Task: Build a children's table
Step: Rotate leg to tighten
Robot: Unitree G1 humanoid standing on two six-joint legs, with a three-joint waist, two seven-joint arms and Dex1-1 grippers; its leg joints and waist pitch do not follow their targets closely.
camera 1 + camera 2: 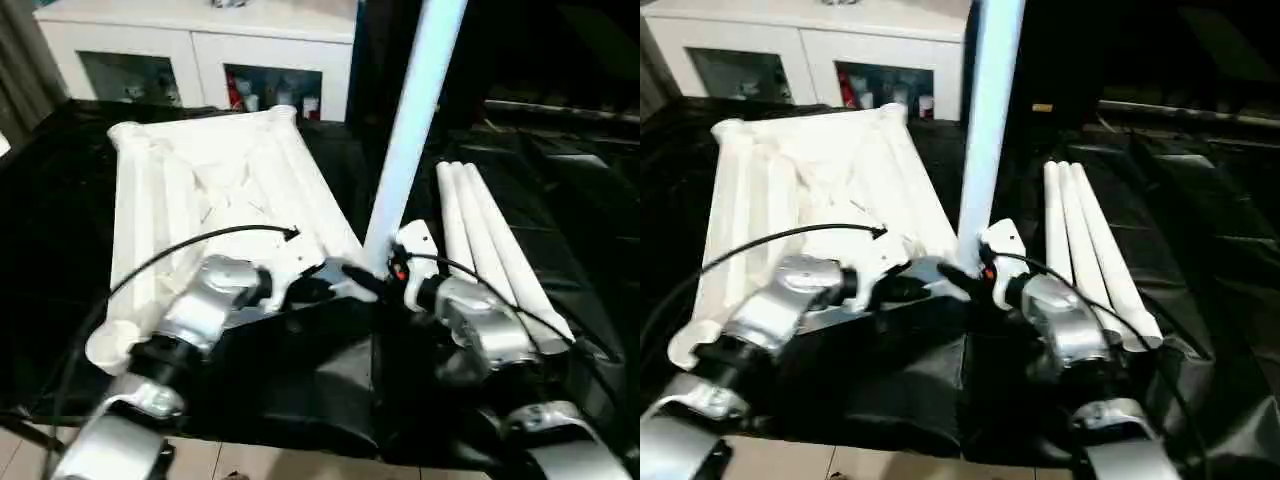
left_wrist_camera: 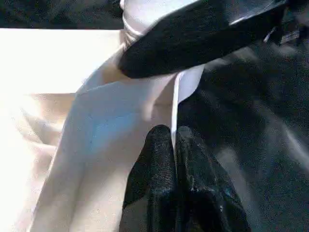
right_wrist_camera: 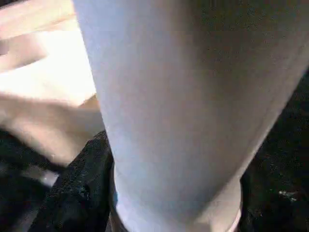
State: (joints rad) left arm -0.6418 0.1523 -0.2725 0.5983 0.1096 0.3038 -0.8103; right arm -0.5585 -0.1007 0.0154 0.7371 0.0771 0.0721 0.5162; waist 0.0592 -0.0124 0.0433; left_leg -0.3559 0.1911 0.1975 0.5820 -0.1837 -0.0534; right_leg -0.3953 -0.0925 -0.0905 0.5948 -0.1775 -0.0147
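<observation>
Leg [image 1: 412, 130] upright btwn right gripper [image 1: 385, 272] fingers.

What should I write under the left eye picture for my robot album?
Robot's right gripper steadies an upright white leg at the upside-down tabletop's corner; three spare legs wait nearby.

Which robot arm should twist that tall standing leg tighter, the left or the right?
Probably the right. The right gripper sits at the base of the upright leg, fingers either side. The left gripper is shut, pinching the tabletop edge, likely steadying it.
</observation>
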